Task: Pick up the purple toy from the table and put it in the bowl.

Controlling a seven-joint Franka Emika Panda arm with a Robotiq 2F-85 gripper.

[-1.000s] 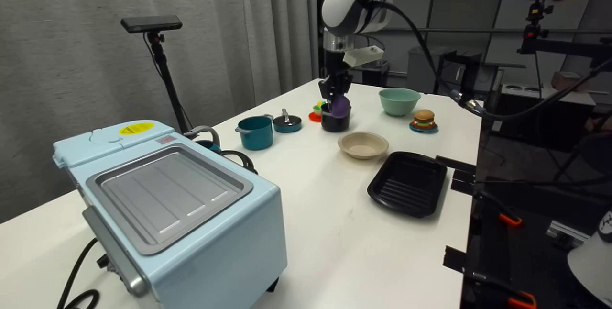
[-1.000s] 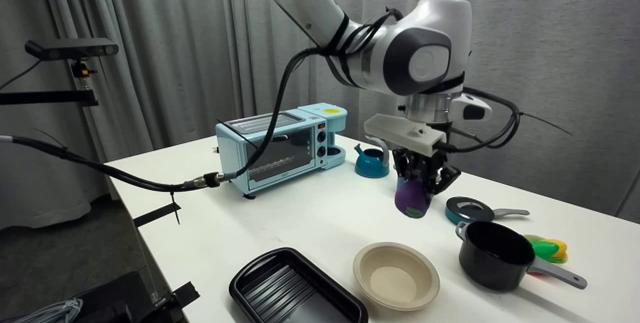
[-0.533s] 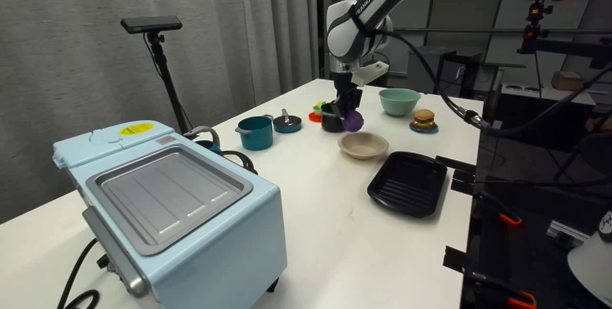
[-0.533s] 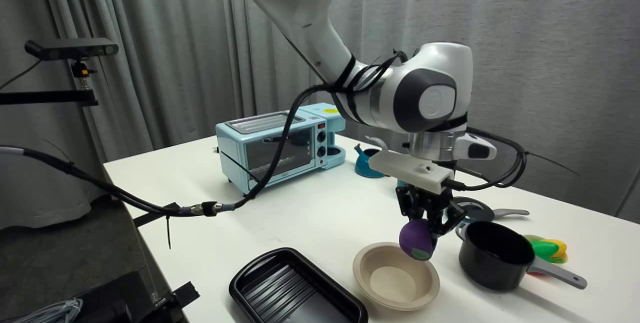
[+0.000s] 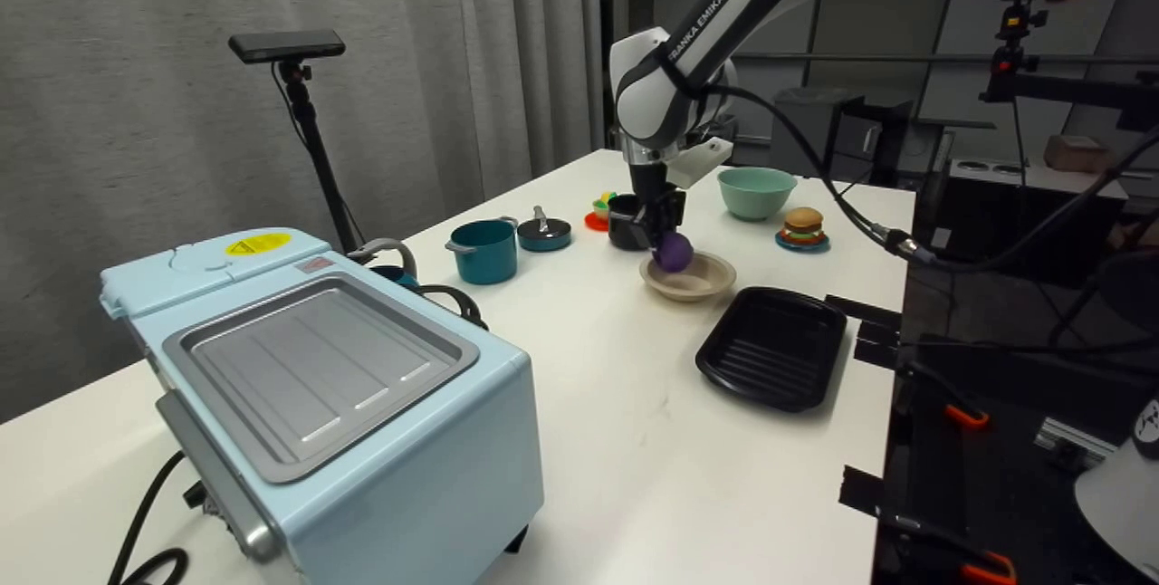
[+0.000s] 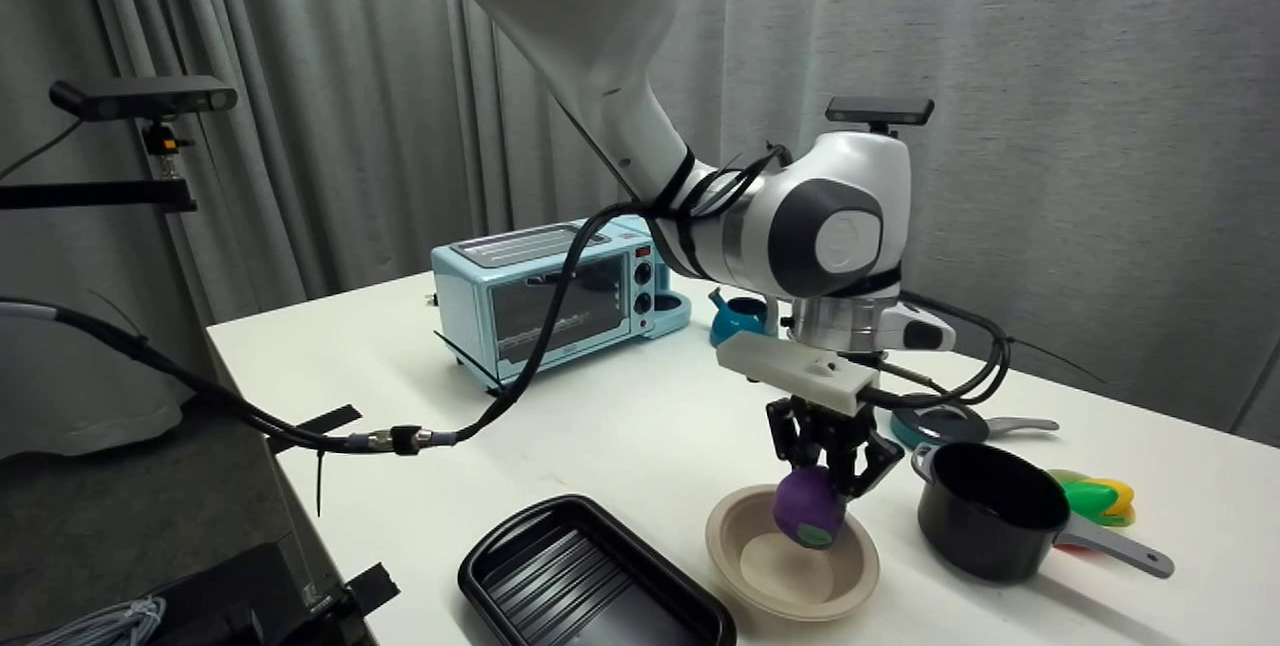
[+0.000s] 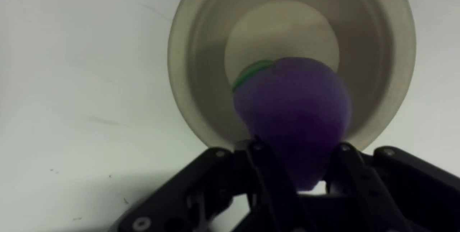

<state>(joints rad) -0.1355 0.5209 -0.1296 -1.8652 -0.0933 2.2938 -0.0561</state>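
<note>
The purple toy (image 6: 805, 504), roundish with a green patch at one end, is held in my gripper (image 6: 832, 474). In the wrist view the toy (image 7: 294, 95) sits between the gripper's two black fingers (image 7: 301, 147), which close on its narrower end. The cream-beige bowl (image 6: 790, 581) stands on the white table (image 6: 600, 406), and nothing else shows in it. The toy is over the bowl in both exterior views (image 5: 675, 253). In the wrist view it hides the near part of the bowl (image 7: 179, 59). I cannot tell whether the toy touches the bowl.
A black ribbed tray (image 6: 590, 576) lies beside the bowl. A black pot (image 6: 985, 526) with a grey handle stands on its other side. A light green bowl (image 5: 756, 193), a toy burger (image 5: 803, 227), a teal pot (image 5: 486, 254) and a blue toaster oven (image 5: 426, 467) are also on the table.
My gripper has come down with the purple toy still in it and has moved from near the black pot to over the cream-beige bowl. The other objects have not moved.
</note>
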